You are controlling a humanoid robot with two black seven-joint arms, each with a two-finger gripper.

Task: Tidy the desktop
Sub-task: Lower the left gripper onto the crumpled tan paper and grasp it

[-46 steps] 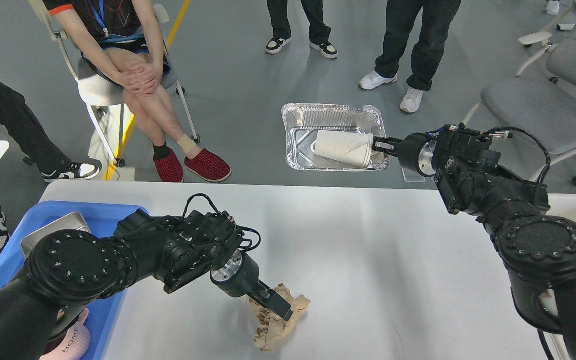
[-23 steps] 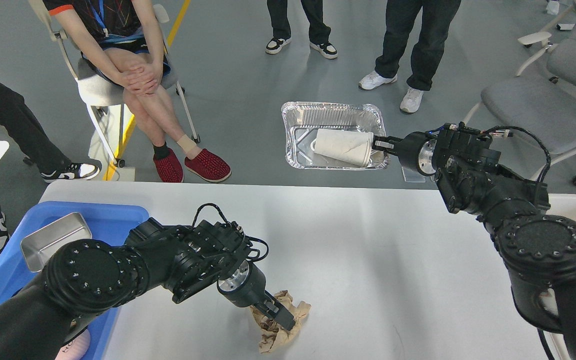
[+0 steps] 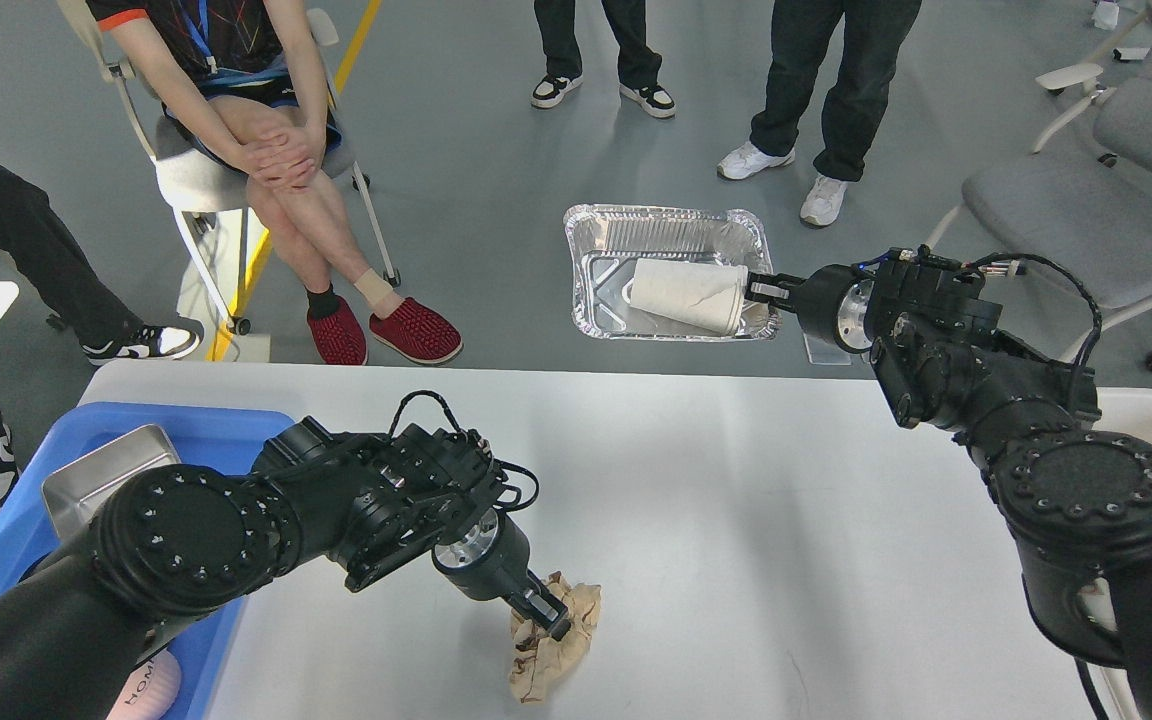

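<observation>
Your left gripper [image 3: 548, 618] is pressed down into a crumpled brown paper wad [image 3: 554, 645], its fingers closed narrow on the top of the wad. The wad lies on the desktop [image 3: 736, 520], toward the near edge and left of the desktop's middle. Your right gripper [image 3: 758, 291] reaches out past the far edge of the desktop, over the floor; its fingers are closed. Its tip touches the end of a white paper roll [image 3: 688, 294], which lies in a foil tray [image 3: 666, 230] beyond the desktop. At the desktop's left end sits a blue tray [image 3: 196, 425] with a metal box [image 3: 106, 478] inside.
</observation>
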